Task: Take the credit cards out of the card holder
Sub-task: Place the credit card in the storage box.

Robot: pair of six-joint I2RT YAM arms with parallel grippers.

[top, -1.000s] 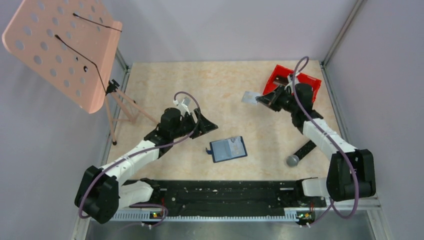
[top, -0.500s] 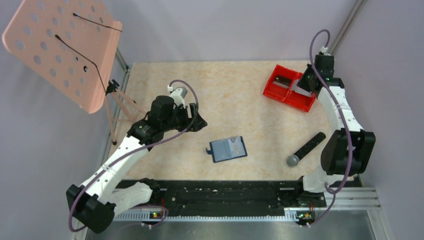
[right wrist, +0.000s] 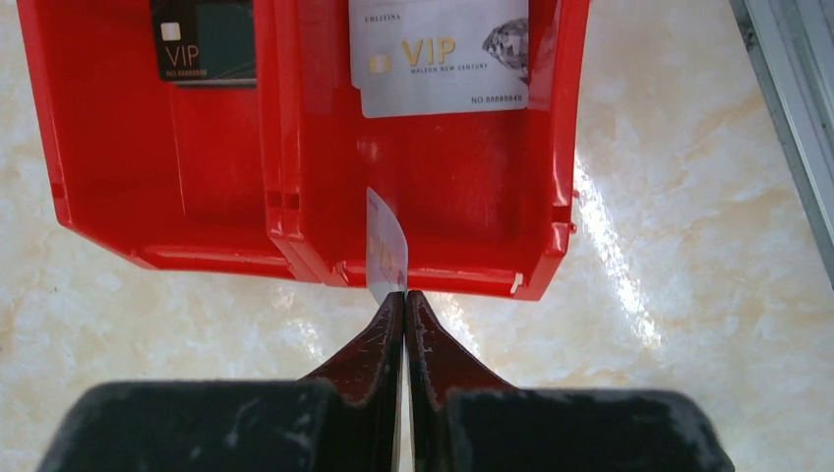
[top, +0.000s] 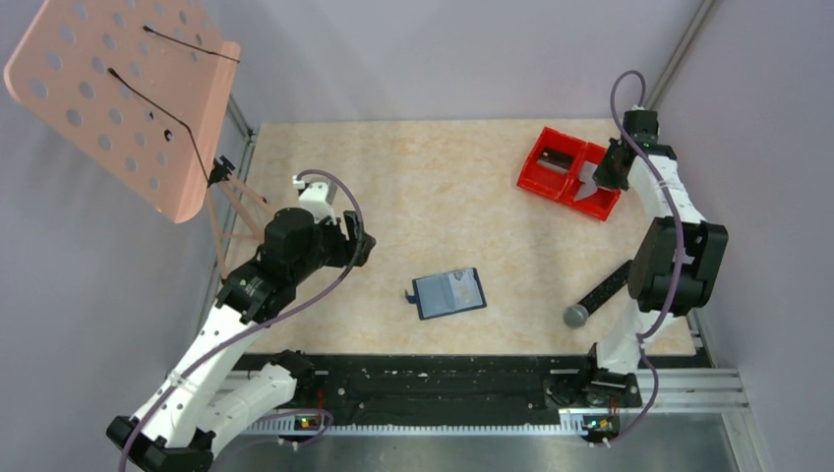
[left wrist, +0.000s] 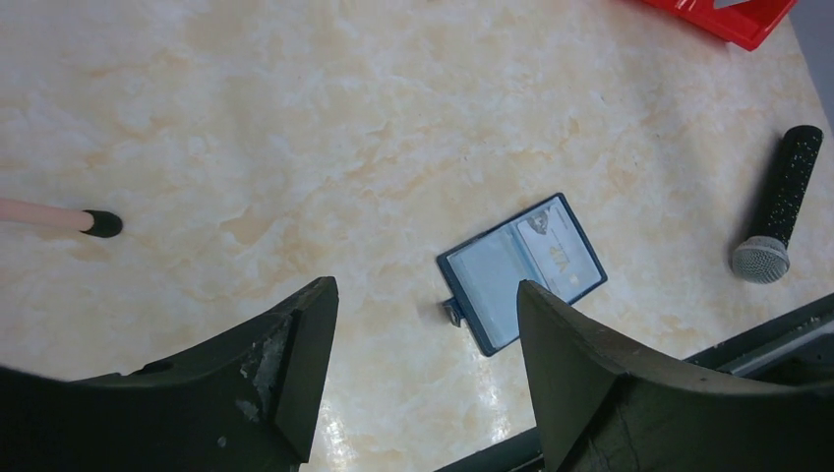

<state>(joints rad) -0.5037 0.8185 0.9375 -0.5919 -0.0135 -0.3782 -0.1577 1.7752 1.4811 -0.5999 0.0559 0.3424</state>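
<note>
Red bin [right wrist: 148, 177] just beyond right hand [right wrist: 404, 295], pinched shut on a pale card [right wrist: 386, 246] held edge-on over the right compartment; two more pale cards [right wrist: 443, 54] and dark card [right wrist: 205, 39] already inside. Holder [left wrist: 521, 270] open on worktop [left wrist: 295, 118], ahead of spread left hand [left wrist: 423, 290], long axis slanting up-right, nearer that hand.

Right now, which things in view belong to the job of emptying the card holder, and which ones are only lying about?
Belongs to the job: card holder, lying open; dark card and two pale cards in the red bin; another card pinched in the right claw.
Only lying about: microphone; pink music stand.
</note>
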